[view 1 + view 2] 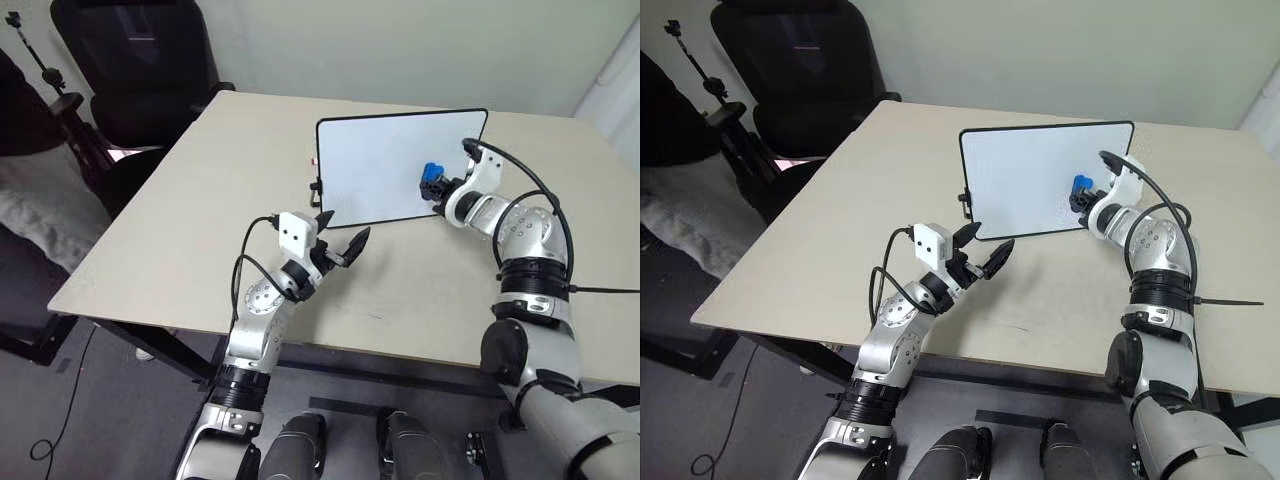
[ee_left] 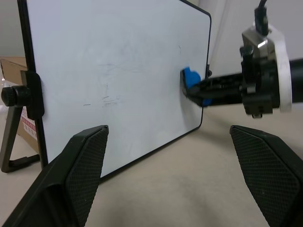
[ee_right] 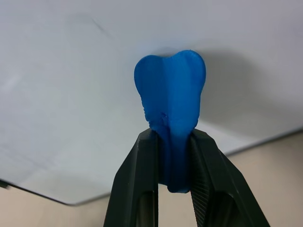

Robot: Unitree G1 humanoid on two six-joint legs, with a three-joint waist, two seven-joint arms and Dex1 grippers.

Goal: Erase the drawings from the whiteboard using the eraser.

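Observation:
The whiteboard (image 1: 385, 165) stands upright on its clips at the far middle of the table (image 1: 200, 200). My right gripper (image 3: 173, 137) is shut on the blue eraser (image 3: 170, 90) and holds it against the board's right part, near the lower edge (image 1: 433, 176). A few faint short strokes (image 2: 111, 99) mark the middle of the board; no other drawings are in view. My left gripper (image 1: 342, 235) hovers open in front of the board's lower left corner, with nothing between its fingers (image 2: 85, 161).
A black office chair (image 1: 140, 60) and a tripod (image 1: 40, 60) stand beyond the table's far left corner. A small labelled box (image 2: 28, 127) sits behind the board. A black cable (image 1: 600, 290) trails right from my right arm.

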